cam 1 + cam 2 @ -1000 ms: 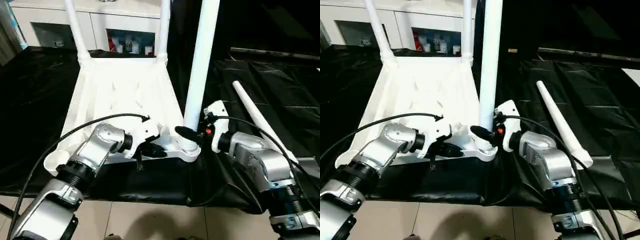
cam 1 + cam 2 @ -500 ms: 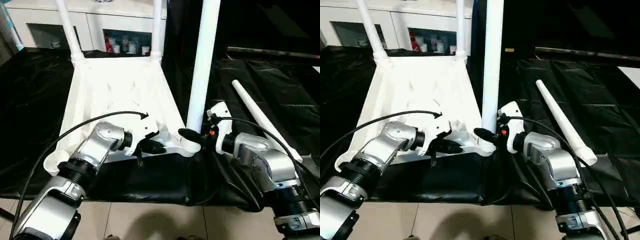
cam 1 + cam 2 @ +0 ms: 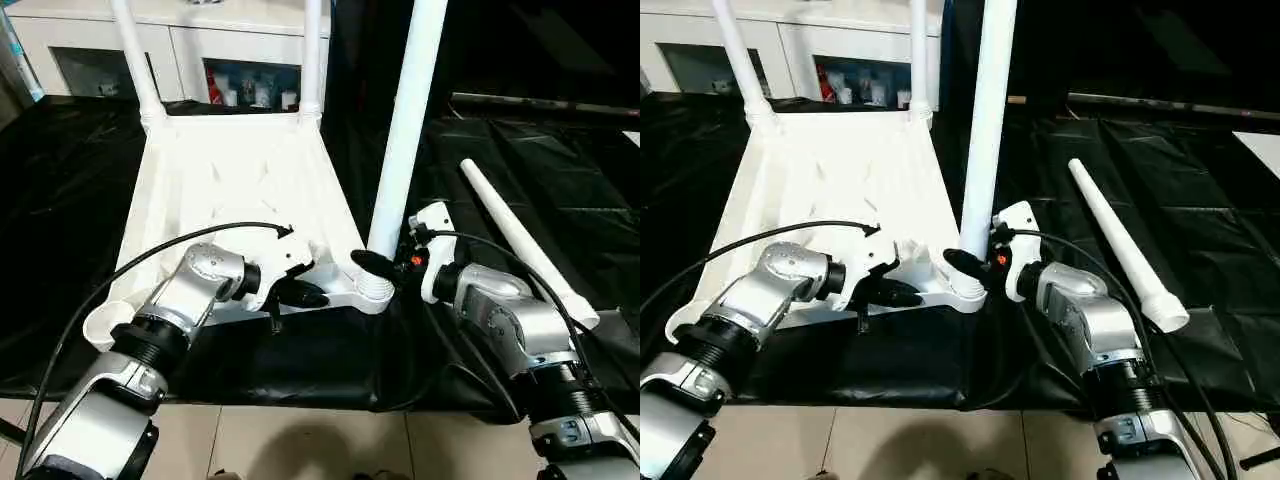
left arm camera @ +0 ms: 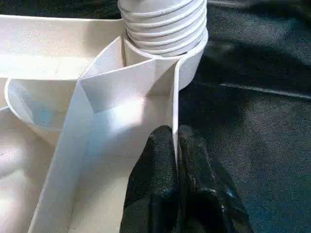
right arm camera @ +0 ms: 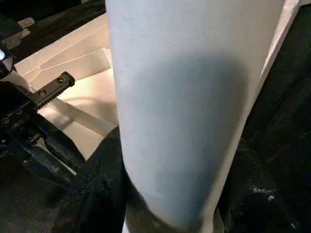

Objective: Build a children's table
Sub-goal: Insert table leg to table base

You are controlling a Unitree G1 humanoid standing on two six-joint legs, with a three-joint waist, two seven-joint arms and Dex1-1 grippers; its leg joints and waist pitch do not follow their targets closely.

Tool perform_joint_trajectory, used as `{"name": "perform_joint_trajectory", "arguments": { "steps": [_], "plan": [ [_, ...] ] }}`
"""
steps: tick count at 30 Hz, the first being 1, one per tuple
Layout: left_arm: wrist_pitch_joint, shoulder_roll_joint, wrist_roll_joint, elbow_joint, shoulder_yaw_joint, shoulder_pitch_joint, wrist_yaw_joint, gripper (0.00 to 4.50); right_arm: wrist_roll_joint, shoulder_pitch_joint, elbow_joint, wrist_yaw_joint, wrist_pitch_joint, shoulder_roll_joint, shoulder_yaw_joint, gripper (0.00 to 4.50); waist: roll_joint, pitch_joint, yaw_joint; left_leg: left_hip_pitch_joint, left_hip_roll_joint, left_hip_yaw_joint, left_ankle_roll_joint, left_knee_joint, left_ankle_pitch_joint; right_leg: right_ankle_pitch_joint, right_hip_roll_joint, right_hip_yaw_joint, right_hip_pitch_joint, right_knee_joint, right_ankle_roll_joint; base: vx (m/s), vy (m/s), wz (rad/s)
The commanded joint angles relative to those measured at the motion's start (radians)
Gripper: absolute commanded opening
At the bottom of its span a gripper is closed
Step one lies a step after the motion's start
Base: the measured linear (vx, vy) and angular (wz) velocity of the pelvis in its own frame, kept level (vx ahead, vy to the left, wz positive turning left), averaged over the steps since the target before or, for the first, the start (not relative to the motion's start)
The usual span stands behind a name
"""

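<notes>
The children's table top [image 3: 230, 180] lies upside down on the black-covered work table. Two white legs [image 3: 130, 50] [image 3: 312, 50] stand in its far corner sockets. A third leg [image 3: 405, 120] rises from the near right socket, its ribbed base [image 4: 163, 24] seated in the cup. My right gripper [image 3: 385, 262] is shut around this leg [image 5: 189, 107] just above the socket. My left gripper [image 3: 300, 295] is shut on the top's thin near rim [image 4: 174, 111], pinching it close to that socket. A fourth leg [image 3: 520, 240] lies loose on the black cover to the right.
The near left corner socket [image 3: 105, 325] is empty. A white cabinet [image 3: 230, 45] with small items on a shelf stands behind the work table. The work table's front edge [image 3: 300, 395] drops to a tiled floor. Black cables loop over both wrists.
The whole picture has shifted slightly. Both grippers keep their holds, and the third leg now leans further to the right.
</notes>
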Motion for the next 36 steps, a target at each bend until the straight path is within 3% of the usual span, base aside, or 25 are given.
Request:
{"name": "perform_joint_trajectory", "arguments": {
  "steps": [1,5,7,8,9,10,13,17,19,20,22,23,31,32,36],
  "plan": [
    [-0.03,-0.005,-0.018,-0.021,0.037,-0.004,0.005,0.0,0.032,0.013,0.007,0.029,0.017,0.011,-0.012,1.93,0.007,-0.073,0.006,-0.004,-0.015,0.014,0.016,-0.069,-0.24,-0.372,-0.027,0.026,0.068,-0.084,-0.141,0.0,0.0,0.0],
    [-0.04,-0.006,-0.014,-0.01,0.044,-0.007,0.016,0.0,0.087,0.051,-0.009,0.039,0.031,0.028,-0.059,1.93,0.01,-0.072,0.007,-0.003,-0.014,0.014,0.02,-0.071,-0.248,-0.377,-0.027,0.026,0.067,-0.087,-0.14,0.0,0.0,0.0],
    [-0.041,-0.005,-0.013,-0.008,0.046,-0.009,0.018,0.0,0.091,0.073,0.001,0.037,0.013,0.035,-0.069,1.93,0.017,-0.072,0.008,-0.004,-0.014,0.012,0.016,-0.072,-0.252,-0.379,-0.028,0.025,0.068,-0.086,-0.142,0.0,0.0,0.0],
    [-0.042,-0.005,-0.013,-0.007,0.047,-0.01,0.019,0.0,0.091,0.082,0.006,0.037,0.004,0.038,-0.071,1.93,0.014,-0.073,0.008,-0.003,-0.014,0.013,0.016,-0.072,-0.252,-0.377,-0.028,0.025,0.067,-0.088,-0.143,0.0,0.0,0.0],
    [-0.042,-0.004,-0.013,-0.006,0.048,-0.011,0.019,0.0,0.09,0.089,0.01,0.037,-0.005,0.041,-0.073,1.93,0.02,-0.071,0.008,-0.003,-0.014,0.012,0.014,-0.073,-0.256,-0.379,-0.028,0.025,0.067,-0.087,-0.144,0.0,0.0,0.0],
    [-0.045,-0.004,-0.012,-0.005,0.048,-0.012,0.019,0.0,0.087,0.095,0.016,0.034,-0.017,0.045,-0.074,1.93,0.017,-0.071,0.008,-0.002,-0.014,0.013,0.014,-0.072,-0.267,-0.386,-0.028,0.024,0.066,-0.09,-0.143,0.0,0.0,0.0],
    [-0.046,-0.005,-0.011,-0.002,0.05,-0.02,0.022,0.0,0.066,0.119,0.047,0.011,-0.079,0.068,-0.083,1.93,0.018,-0.071,0.008,-0.003,-0.015,0.011,0.012,-0.073,-0.272,-0.399,-0.029,0.023,0.066,-0.091,-0.139,0.0,0.0,0.0],
    [-0.056,-0.001,-0.005,0.009,0.051,-0.028,0.023,0.0,0.065,0.13,0.098,-0.037,-0.166,0.116,-0.122,1.93,0.034,-0.07,0.007,0.001,-0.015,0.009,0.006,-0.076,-0.303,-0.414,-0.03,0.022,0.062,-0.094,-0.145,0.0,0.0,0.0],
    [-0.056,0.0,-0.004,0.009,0.051,-0.028,0.023,0.0,0.065,0.127,0.111,-0.049,-0.186,0.123,-0.131,1.93,0.03,-0.07,0.006,0.0,-0.016,0.009,0.007,-0.076,-0.308,-0.418,-0.028,0.022,0.064,-0.095,-0.143,0.0,0.0,0.0],
    [-0.057,0.0,-0.004,0.01,0.052,-0.028,0.022,0.0,0.068,0.124,0.124,-0.055,-0.205,0.129,-0.14,1.93,0.035,-0.07,0.005,-0.003,-0.015,0.007,0.008,-0.078,-0.305,-0.413,-0.029,0.021,0.067,-0.092,-0.145,0.0,0.0,0.0],
    [-0.06,0.0,-0.003,0.012,0.053,-0.03,0.023,0.0,0.066,0.121,0.147,-0.062,-0.239,0.135,-0.15,1.93,0.034,-0.07,0.003,-0.001,-0.016,0.008,0.01,-0.077,-0.31,-0.424,-0.029,0.02,0.065,-0.096,-0.142,0.0,0.0,0.0],
    [-0.064,0.001,-0.001,0.018,0.054,-0.034,0.025,0.0,0.059,0.125,0.162,-0.059,-0.266,0.137,-0.152,1.93,0.038,-0.069,0.003,0.0,-0.016,0.008,0.011,-0.077,-0.317,-0.429,-0.028,0.021,0.064,-0.097,-0.143,0.0,0.0,0.0],
    [-0.081,0.0,0.003,0.03,0.059,-0.042,0.037,0.0,0.022,0.179,0.136,-0.027,-0.343,0.132,-0.126,1.93,0.038,-0.069,0.006,-0.002,-0.015,0.008,0.022,-0.078,-0.309,-0.416,-0.028,0.022,0.065,-0.097,-0.145,0.0,0.0,0.0],
    [-0.086,-0.002,0.004,0.034,0.059,-0.043,0.041,0.0,-0.007,0.2,0.132,-0.032,-0.39,0.126,-0.109,1.93,0.038,-0.07,0.007,-0.002,-0.014,0.008,0.022,-0.079,-0.302,-0.404,-0.029,0.022,0.066,-0.095,-0.149,0.0,0.0,0.0],
    [-0.094,-0.006,0.006,0.042,0.058,-0.044,0.047,0.0,-0.041,0.222,0.148,-0.044,-0.454,0.122,-0.094,1.93,0.039,-0.067,0.006,-0.003,-0.015,0.01,0.027,-0.08,-0.315,-0.428,-0.028,0.021,0.064,-0.099,-0.144,0.0,0.0,0.0]
  ]
}}
